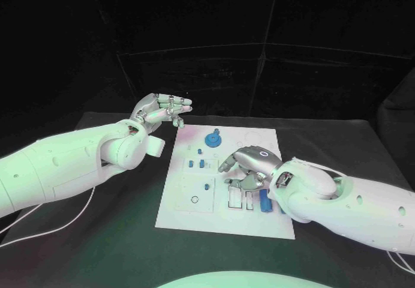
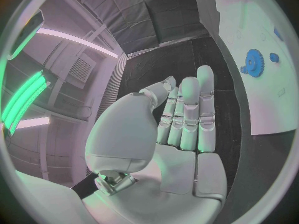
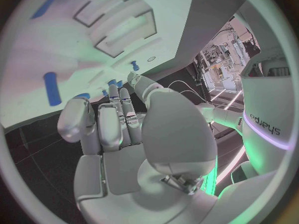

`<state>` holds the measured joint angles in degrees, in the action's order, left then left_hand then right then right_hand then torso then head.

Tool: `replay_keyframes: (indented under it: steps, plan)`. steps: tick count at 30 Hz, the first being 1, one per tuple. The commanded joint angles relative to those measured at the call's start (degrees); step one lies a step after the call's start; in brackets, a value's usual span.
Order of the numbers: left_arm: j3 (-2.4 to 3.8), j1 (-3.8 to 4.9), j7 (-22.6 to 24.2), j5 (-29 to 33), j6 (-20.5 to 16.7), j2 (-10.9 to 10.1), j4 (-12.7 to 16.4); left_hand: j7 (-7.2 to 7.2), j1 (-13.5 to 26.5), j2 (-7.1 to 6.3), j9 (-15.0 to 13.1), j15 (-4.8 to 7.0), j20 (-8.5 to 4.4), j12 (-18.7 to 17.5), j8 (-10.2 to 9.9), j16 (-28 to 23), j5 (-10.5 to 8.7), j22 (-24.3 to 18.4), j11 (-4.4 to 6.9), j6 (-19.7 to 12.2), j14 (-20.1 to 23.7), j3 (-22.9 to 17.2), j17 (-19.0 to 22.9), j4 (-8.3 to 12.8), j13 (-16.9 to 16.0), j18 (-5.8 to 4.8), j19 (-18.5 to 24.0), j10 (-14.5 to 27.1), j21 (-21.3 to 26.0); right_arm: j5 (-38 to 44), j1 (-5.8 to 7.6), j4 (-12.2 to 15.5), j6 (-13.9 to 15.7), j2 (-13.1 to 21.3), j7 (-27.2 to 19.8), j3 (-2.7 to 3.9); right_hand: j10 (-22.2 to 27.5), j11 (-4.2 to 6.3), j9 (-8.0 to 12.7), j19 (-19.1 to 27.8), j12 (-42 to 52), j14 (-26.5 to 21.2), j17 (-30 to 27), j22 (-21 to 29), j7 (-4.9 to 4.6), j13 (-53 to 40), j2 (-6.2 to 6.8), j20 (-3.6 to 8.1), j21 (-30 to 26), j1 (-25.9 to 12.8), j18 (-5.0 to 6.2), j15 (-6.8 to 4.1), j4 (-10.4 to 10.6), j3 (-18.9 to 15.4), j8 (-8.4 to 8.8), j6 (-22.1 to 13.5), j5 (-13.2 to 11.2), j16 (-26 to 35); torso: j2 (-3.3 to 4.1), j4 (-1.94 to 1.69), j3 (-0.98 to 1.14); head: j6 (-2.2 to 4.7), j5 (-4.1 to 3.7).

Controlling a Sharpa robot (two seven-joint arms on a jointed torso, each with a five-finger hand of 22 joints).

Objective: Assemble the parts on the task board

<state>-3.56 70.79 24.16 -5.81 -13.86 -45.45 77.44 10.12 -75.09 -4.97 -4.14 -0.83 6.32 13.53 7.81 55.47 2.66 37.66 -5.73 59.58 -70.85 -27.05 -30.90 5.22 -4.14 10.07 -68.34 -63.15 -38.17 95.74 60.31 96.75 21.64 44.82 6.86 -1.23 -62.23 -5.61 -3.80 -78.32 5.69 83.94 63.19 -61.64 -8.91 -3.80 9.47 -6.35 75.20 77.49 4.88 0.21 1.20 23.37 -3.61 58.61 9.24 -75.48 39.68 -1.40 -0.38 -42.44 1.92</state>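
Your task board [image 1: 226,211] lies mid-table; left hand [image 1: 162,110] hovers off its far-left corner, fingers apart, empty. Right hand [image 1: 249,165] hangs over board centre — grip hidden, cannot tell. Blue gear [image 1: 213,140] sits just beyond it.

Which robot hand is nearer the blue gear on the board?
Roughly even; left slightly. The left robot hand hovers off the board beside the blue gear; the right robot hand is over mid-board.

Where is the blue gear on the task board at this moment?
In the head view the blue gear sits near the far edge of the task board, left of its middle, with the left hand raised beyond that corner.
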Motion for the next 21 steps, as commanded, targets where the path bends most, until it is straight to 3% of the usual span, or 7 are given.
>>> replay_keyframes:
  steps: [1,8,14,21]
  plan:
    - [0.02,0.1,0.07,0.21,0.91,0.0,0.01,0.04,-0.07,0.43,0.06,0.01,0.09,0.36,0.14,-0.21,0.17,-0.05,-0.17,-0.19,0.46,0.26,0.03,0.05,-0.07,0.37,0.47,0.37,0.28,-4.35,1.14,0.77,-0.94,1.92,1.68,0.41,-0.12,0.08,-0.04,0.0,0.31,1.48,0.0,0.01,0.09,0.0,0.06,0.09,-0.22,-0.38,0.71,0.24,0.06,-0.7,-0.12,-0.24,0.23,0.17,0.08,0.09,0.01,0.46,-0.5]
    - [-0.07,0.09,0.04,0.21,1.16,0.15,-0.11,0.03,-0.11,0.5,0.04,0.01,0.1,0.43,0.19,-0.2,0.16,-0.08,-0.15,-0.15,0.48,0.26,0.08,0.06,-0.09,0.37,0.47,0.35,0.31,-2.14,2.92,0.19,-5.8,4.77,4.63,0.82,3.05,-0.02,0.04,0.3,0.29,1.26,-0.96,1.14,0.78,0.09,0.95,0.07,-1.02,-1.12,0.85,0.26,0.23,-5.21,0.03,-2.26,0.12,0.6,0.12,-0.05,0.03,0.93,-1.15]
    - [-0.13,0.08,-0.01,0.21,1.33,0.24,-0.12,0.03,-0.11,0.5,0.04,0.01,0.1,0.43,0.19,-0.2,0.16,-0.08,-0.15,-0.15,0.48,0.26,0.08,0.06,-0.09,0.37,0.47,0.35,0.31,-0.15,3.22,-0.55,-7.56,4.92,5.62,0.88,3.64,-0.05,-0.04,0.37,0.84,1.21,-1.19,1.58,0.72,0.02,0.45,-0.07,-1.35,-0.46,0.91,0.31,0.17,-7.21,-0.08,-2.05,-0.14,0.69,0.11,-0.19,0.04,0.95,-1.2]
    - [-0.18,0.08,-0.09,0.21,1.46,0.21,-0.16,0.03,-0.11,0.5,0.04,0.01,0.1,0.43,0.19,-0.2,0.16,-0.08,-0.15,-0.15,0.48,0.26,0.08,0.06,-0.09,0.37,0.47,0.35,0.31,0.98,3.3,-1.45,-9.63,4.34,6.23,0.89,3.29,0.06,-0.1,0.32,1.74,1.2,-1.35,1.74,0.82,-0.05,-0.65,-0.07,-1.5,0.54,0.93,0.25,0.0,-8.0,-0.2,-1.52,0.02,0.73,0.14,-0.09,0.03,0.95,-1.09]
